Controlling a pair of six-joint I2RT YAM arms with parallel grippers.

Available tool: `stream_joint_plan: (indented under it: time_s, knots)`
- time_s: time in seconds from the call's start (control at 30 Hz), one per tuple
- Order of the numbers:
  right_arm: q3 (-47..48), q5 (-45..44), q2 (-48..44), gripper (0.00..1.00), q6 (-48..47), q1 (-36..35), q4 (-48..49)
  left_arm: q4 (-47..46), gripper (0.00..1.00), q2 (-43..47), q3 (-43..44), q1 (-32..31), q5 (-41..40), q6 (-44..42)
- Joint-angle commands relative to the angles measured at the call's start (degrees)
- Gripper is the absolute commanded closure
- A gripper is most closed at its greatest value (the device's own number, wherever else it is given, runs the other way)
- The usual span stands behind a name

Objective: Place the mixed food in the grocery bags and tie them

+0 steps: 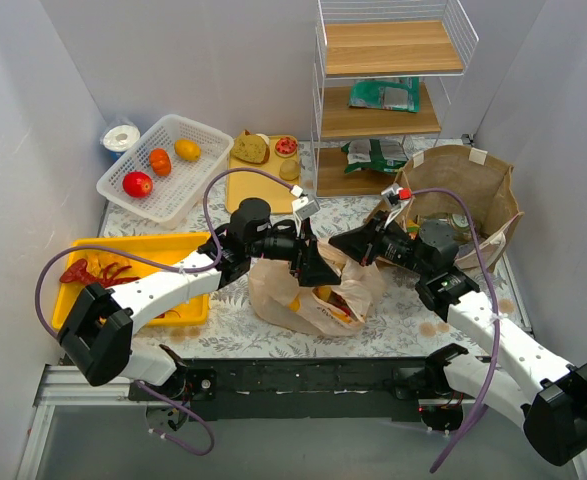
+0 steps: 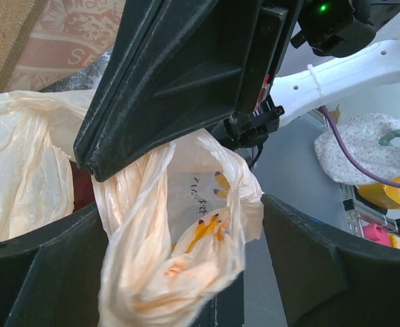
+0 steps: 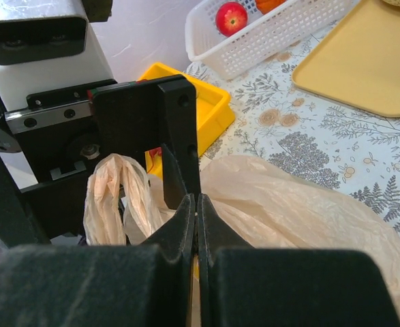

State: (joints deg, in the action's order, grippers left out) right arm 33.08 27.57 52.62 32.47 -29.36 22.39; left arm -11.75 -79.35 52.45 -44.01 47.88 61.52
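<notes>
Left pincer [image 2: 186,262]: we find its jaws wide apart, with a twisted rope of the thin, crinkly, translucent peach-orange plastic bag [image 2: 138,238] hanging loose between them and nothing clamped. Right pincer [image 3: 197,204]: its jaws are pressed together. We judge them pinched on that bag's film, since plastic spills out on both sides of the tips.

Progress. The large, stiff brown paper bag [image 1: 483,190] stands open and untied at the right rear of the table. We cannot make out its contents. The peach-orange bag lies at middle front between the two arms, with orange and yellow goods showing at its mouth. Its handles are gathered, but we see no finished knot. The white perforated plastic basket [image 1: 198,130] at left rear holds a red apple [image 1: 137,183], an orange fruit [image 1: 160,160] and a yellow fruit [image 1: 187,149]. Just beside it, the flat yellow-tan tray [image 1: 258,185] carries brown bread pieces [image 1: 251,148]. We judge the task about midway: one bag is loaded and being tied, while the loose food and the paper bag are not yet dealt with.

Pose. Both arms reach inward from their bases with forearms low. Their wrists meet nose to nose directly above the plastic bag, pincer tips close together.
</notes>
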Motion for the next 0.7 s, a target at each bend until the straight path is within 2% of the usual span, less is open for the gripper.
stream_joint_plan:
  time_s: [0.0, 0.17, 0.2, 0.27, 0.3, 0.37, 0.67]
  knots:
    - [1.0, -1.8, -0.9, 0.99, -2.7, -0.5, -0.5, -1.6, 0.26, -0.1, 1.1, -0.2, -2.3, 1.9]
    - [1.3, -3.2, -2.1, 0.99, -3.7, -0.6, -2.1, -0.4, 0.47, -1.2, 1.2, -0.1, -4.3, 2.3]
    - [1.5, -3.7, -2.7, 0.99, -4.0, -0.6, -2.6, -0.1, 0.55, -1.2, 1.1, 0.1, -5.3, 2.3]
    - [2.4, -4.8, -3.3, 0.99, -5.0, -0.6, -4.5, 0.6, 0.62, -1.1, 0.7, 0.1, -6.5, 2.2]
    - [2.8, -5.2, -4.0, 0.99, -5.2, -0.6, -5.0, 0.6, 0.71, -1.2, 0.6, 0.2, -6.8, 2.2]
    - [3.4, -6.6, -4.9, 0.99, -5.9, -0.6, -6.2, 1.0, 0.77, -1.2, 0.4, 0.3, -7.1, 2.2]
    - [6.4, -10.3, -8.8, 0.99, -8.8, -0.6, -12.0, 2.2, 0.86, -1.0, -0.2, 0.3, -8.2, 2.3]
